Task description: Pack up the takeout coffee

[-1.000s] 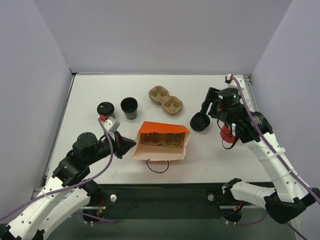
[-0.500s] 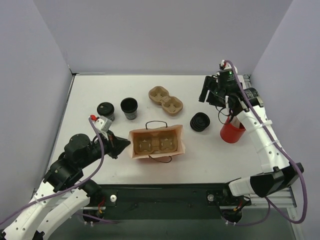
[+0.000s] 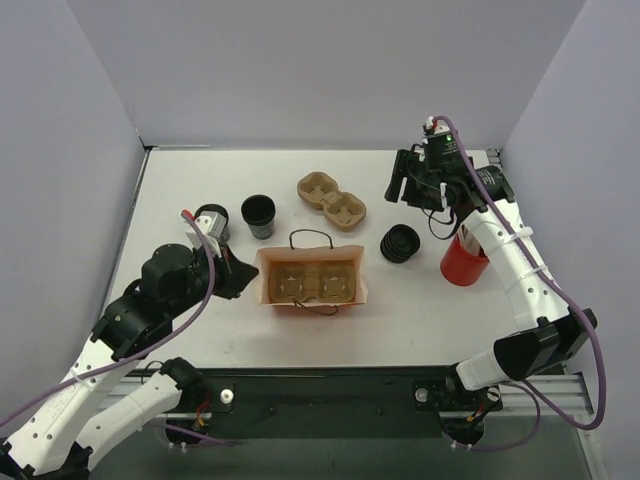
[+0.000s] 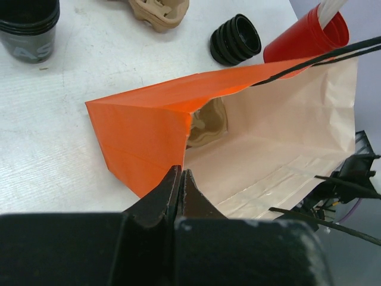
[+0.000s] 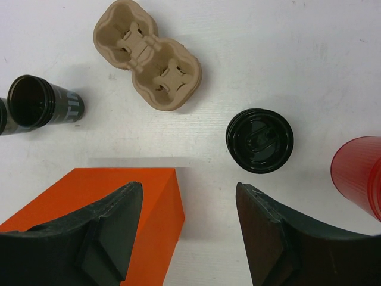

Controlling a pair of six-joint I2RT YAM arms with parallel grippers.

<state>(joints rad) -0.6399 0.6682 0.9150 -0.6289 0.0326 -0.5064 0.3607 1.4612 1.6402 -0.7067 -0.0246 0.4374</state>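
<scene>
The takeout coffee, a black lidded cup, is partly hidden under my left wrist in the top view. Only a sliver of it point(image 5: 2, 117) shows at the left edge of the right wrist view. The orange bag point(image 3: 362, 278) is tilted toward the front and open mid-table, with a brown cup carrier point(image 3: 312, 284) inside. It also shows in the wrist views point(image 4: 149, 131) point(image 5: 89, 187). My left gripper point(image 3: 240, 280) point(image 4: 180, 173) is shut on the bag's left top edge. My right gripper point(image 3: 400, 190) point(image 5: 187, 196) is open and empty, above the table between bag and lids.
A lidless black cup point(image 3: 258, 215) point(image 5: 41, 101) stands behind the bag. A second brown carrier point(image 3: 332, 200) point(image 5: 149, 62) lies at the back. A stack of black lids point(image 3: 400, 243) point(image 5: 259, 140) and a red cup point(image 3: 465, 262) point(image 5: 360, 173) stand right of the bag.
The bag tilts forward less than before, and my left gripper moved with it. My right arm swung back and left, away from the red cup. My left wrist now partly covers the lidded cup.
</scene>
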